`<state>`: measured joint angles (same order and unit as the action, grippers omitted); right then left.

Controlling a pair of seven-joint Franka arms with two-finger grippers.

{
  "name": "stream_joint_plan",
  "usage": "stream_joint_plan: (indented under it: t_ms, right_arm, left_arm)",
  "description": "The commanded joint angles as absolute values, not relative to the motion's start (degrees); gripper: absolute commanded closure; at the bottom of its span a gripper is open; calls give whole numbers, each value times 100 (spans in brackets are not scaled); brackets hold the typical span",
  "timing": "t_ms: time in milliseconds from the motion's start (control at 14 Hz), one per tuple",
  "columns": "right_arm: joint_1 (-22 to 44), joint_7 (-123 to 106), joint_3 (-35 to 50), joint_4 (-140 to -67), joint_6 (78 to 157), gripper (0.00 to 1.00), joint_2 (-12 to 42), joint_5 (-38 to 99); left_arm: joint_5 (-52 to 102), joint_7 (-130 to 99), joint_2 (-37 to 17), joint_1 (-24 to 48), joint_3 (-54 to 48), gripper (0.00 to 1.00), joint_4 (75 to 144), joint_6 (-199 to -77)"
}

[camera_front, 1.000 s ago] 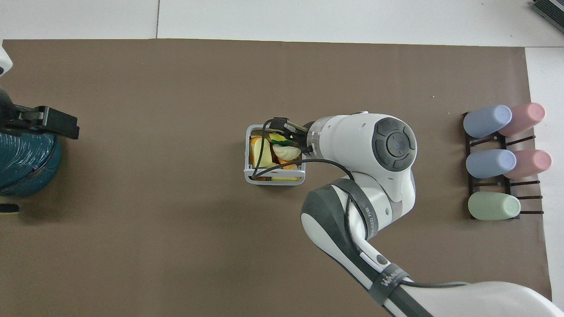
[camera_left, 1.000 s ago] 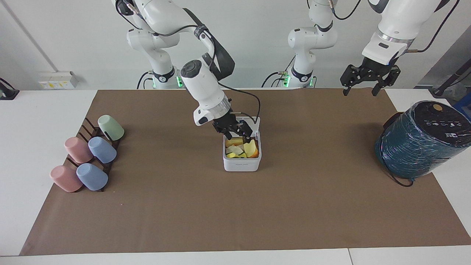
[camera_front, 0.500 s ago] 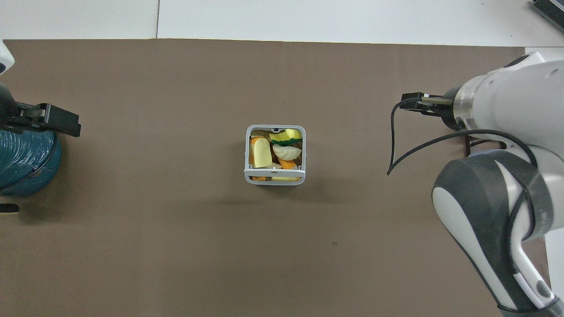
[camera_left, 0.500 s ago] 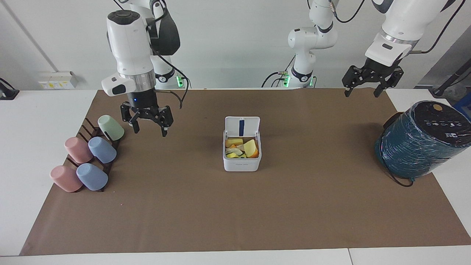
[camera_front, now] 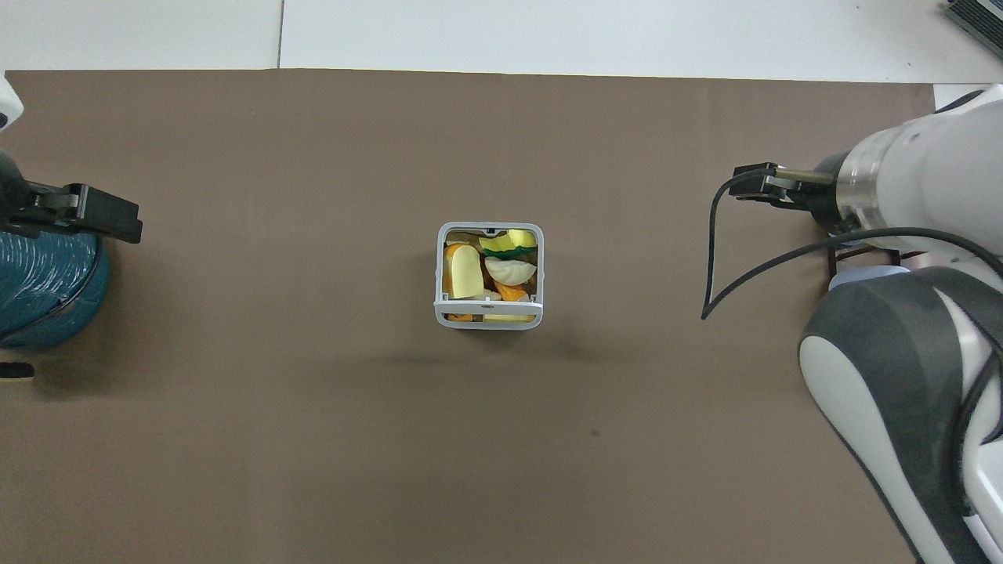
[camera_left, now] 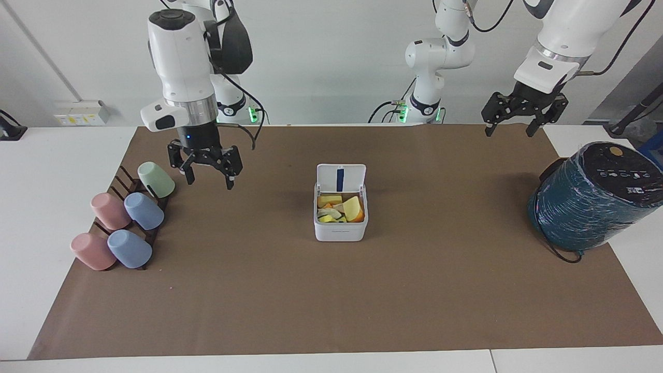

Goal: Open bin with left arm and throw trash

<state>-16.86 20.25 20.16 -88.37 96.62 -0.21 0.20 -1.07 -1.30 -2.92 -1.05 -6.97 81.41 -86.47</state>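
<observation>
1. The small white square bin [camera_left: 341, 220] stands mid-table on brown paper, hinged lid upright; faint grey print on its front wall is too small to read.
2. Yellow, cream and orange trash scraps [camera_left: 339, 208] lie inside it.
3. The right end effector [camera_left: 205, 165], spread and empty, hangs beside a pale green cup [camera_left: 156, 179].
4. The left end effector [camera_left: 522, 113], spread and empty, hangs above the table near a teal wrapped cylinder [camera_left: 590, 202].

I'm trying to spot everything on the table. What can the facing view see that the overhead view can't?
Only the facing view shows all five cups on their rack, the open right gripper raised over the mat beside them, and the lid standing up.

Only the overhead view looks straight down into the bin at the cream-white lump among the scraps.

Both show the white bin full of trash, the teal cylinder, and the open left gripper waiting near it.
</observation>
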Motion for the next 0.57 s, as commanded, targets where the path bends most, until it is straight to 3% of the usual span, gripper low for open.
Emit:
stream_joint_plan:
  t_ms: [0,286,500]
  right_arm:
    - [-1855,1435,1909,-8552,9203,0,18,185]
    - [-1013,669,706,-8639,9044,0,-193,97]
    - [-757,633,431,-8893,8799,0,-281,79]
  left_arm:
    - [-150,-114,-149,-176,-712,0,8429,-9017]
    - [-149,77,-141,-150,-528,0,8438,-8877]
    - [-141,474,-123,209,-63,0,8446,-8877]
